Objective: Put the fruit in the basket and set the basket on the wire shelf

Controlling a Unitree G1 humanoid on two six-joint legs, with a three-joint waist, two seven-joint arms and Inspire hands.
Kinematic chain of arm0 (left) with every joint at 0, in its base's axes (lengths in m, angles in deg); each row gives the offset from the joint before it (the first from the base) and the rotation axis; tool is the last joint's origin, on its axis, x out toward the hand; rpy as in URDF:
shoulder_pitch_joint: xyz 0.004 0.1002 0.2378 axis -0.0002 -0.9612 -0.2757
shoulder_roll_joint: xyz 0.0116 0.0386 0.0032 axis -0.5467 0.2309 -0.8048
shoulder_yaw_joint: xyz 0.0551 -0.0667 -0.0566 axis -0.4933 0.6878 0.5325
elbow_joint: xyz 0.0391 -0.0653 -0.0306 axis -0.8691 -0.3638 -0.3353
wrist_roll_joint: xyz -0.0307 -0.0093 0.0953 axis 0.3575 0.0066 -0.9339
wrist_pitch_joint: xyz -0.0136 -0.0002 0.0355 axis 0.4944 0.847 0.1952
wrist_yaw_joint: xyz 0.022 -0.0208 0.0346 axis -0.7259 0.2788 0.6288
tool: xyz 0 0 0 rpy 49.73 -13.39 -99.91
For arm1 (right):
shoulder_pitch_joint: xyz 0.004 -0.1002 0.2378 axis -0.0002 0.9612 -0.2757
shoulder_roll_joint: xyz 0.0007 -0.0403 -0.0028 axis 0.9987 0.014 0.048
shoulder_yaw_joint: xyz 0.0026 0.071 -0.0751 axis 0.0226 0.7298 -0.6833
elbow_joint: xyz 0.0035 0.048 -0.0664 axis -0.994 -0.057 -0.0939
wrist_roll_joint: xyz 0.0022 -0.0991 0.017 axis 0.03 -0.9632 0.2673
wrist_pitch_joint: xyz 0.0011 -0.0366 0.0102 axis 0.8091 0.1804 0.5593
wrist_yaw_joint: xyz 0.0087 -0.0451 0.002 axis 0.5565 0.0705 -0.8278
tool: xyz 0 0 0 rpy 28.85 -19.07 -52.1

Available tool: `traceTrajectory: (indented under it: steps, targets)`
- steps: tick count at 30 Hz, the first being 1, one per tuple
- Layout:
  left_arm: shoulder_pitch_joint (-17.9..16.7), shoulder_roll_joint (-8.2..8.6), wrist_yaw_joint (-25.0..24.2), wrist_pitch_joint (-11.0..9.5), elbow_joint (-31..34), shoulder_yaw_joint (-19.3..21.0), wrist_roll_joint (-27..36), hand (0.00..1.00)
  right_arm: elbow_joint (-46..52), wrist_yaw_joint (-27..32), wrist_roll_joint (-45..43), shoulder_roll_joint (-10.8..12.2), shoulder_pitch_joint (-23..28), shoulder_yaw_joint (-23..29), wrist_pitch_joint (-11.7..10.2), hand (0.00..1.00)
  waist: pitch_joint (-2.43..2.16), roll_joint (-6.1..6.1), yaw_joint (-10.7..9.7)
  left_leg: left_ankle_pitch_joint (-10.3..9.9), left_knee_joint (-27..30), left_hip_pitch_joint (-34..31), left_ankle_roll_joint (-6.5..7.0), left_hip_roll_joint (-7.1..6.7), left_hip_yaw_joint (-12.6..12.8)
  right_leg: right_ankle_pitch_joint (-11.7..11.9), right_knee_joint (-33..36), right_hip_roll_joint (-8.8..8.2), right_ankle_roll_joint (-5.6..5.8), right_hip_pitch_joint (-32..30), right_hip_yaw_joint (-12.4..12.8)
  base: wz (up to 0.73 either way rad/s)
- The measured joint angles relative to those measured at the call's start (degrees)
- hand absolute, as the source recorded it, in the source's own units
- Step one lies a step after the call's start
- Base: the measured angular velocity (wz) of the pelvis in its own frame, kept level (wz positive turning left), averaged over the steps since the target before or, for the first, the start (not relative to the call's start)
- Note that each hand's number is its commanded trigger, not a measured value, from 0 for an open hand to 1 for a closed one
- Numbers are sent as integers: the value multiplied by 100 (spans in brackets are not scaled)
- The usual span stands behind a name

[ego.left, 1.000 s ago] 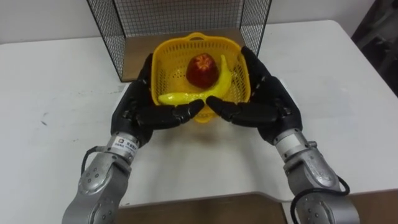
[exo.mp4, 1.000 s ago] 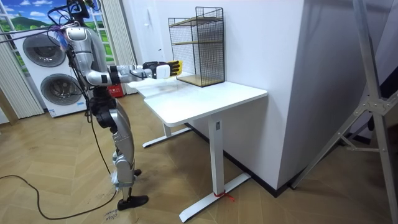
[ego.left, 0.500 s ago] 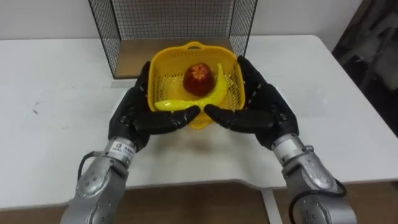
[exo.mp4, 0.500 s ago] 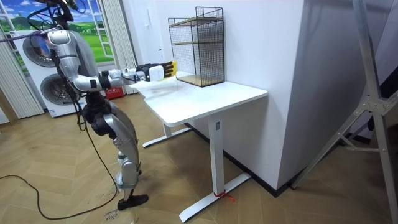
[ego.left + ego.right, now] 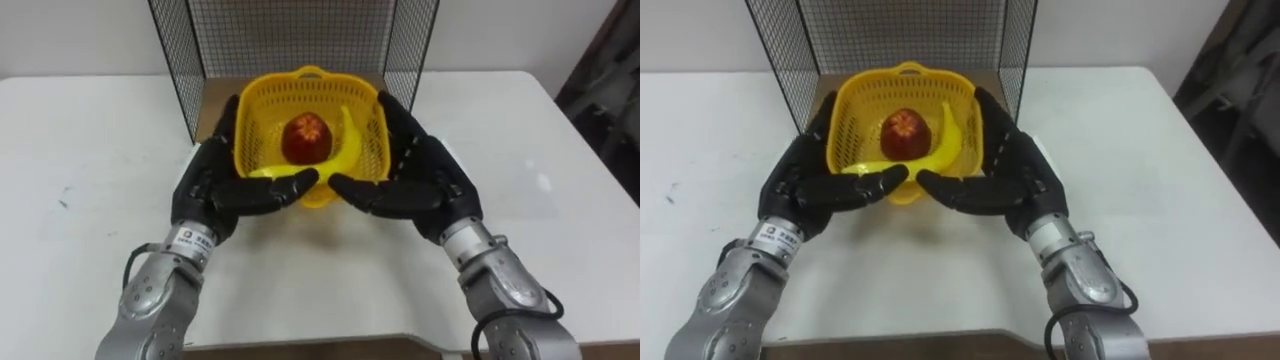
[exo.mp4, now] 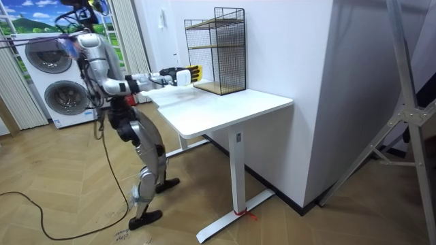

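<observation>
My left hand (image 5: pixel 215 185) and right hand (image 5: pixel 415 180) clasp a yellow basket (image 5: pixel 260 118) in the centre of the frame. My fingers lie along its two sides, and my thumbs curl in across its near wall, almost meeting. A red apple (image 5: pixel 305 138) sits inside, with a banana (image 5: pixel 347 135) curving round its right and front. The basket is just before the open front of the black wire shelf (image 5: pixel 300 35) at top centre. A white table (image 5: pixel 80 150) spreads beneath.
</observation>
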Motion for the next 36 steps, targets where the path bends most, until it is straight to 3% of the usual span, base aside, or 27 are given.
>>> traceTrajectory:
  steps: [2,3,6,7,9,11,12,13,14,18,26,31,36]
  targets:
    - [0,23,3,-11,-6,-54,34,0,-1,122,-5,-2,-10,-61,0,0,31,-9,13,-294,142,163,150,-247,189,1,963,-443,226,-212,-359,-8]
    - [0,-28,12,-18,-6,-61,29,0,-20,190,-7,9,-3,-86,0,0,49,-8,10,-395,175,283,208,-335,243,230,1543,-621,281,-419,-386,0]
    - [1,-20,26,-93,-2,-128,22,0,-20,239,-29,13,-18,-86,-2,0,55,37,12,-553,118,487,275,-374,216,850,2148,-703,288,-688,-410,0]
    - [8,-18,30,-146,5,-141,26,0,-20,238,-42,12,-30,-77,-6,0,57,58,6,-619,93,540,285,-351,129,904,2215,-684,297,-754,-536,-6]
    - [25,-61,45,-178,5,-103,26,0,-18,219,-41,4,-80,-86,-9,0,104,139,17,-670,64,594,272,-253,8,547,1898,-520,213,-910,-734,-3]
    - [42,-66,48,-180,3,-110,27,0,-20,230,-47,5,-84,-94,-9,0,117,168,8,-674,-11,626,264,-222,-117,478,846,-308,156,-1073,-1036,9]
    - [41,-59,48,-180,-1,-109,27,0,-15,233,-46,4,-83,-94,-9,0,117,168,5,-680,-36,644,254,-223,-121,503,505,-248,125,-1075,-1033,11]
    - [44,-65,49,-178,-3,-107,30,0,-15,247,-46,-3,-87,-140,-9,0,115,164,1,-708,-49,670,231,-230,-119,811,-17,-142,16,-1078,-1028,29]
    - [86,-70,51,-174,-34,-111,29,0,-16,269,-46,-36,-93,-146,-9,0,116,191,-37,-734,-68,687,211,-219,-146,1044,-103,-97,-76,-1058,-1027,27]
    - [183,-60,52,-165,-53,-90,19,0,-12,295,-22,-60,-189,-130,-9,0,130,198,43,-679,-194,681,123,-131,-160,1158,-339,38,-183,-1035,-1030,-2]
    - [188,-64,51,-104,-40,-57,-26,0,-11,290,-23,4,-164,-32,-8,0,77,224,-47,-625,-415,830,-6,45,-169,1379,-862,272,-307,-763,-1082,-6]
    - [208,-65,51,-25,-44,-50,-27,0,-15,296,-27,22,-168,-20,-8,0,70,215,-68,-450,-746,1026,-47,46,-165,1541,-1190,332,-331,-564,-1099,0]
    - [208,-65,51,76,-46,-95,-26,0,-17,413,-14,31,-168,-28,-4,0,65,209,-87,-419,-828,1156,-78,62,-172,1568,-1303,365,-352,-442,-1131,0]
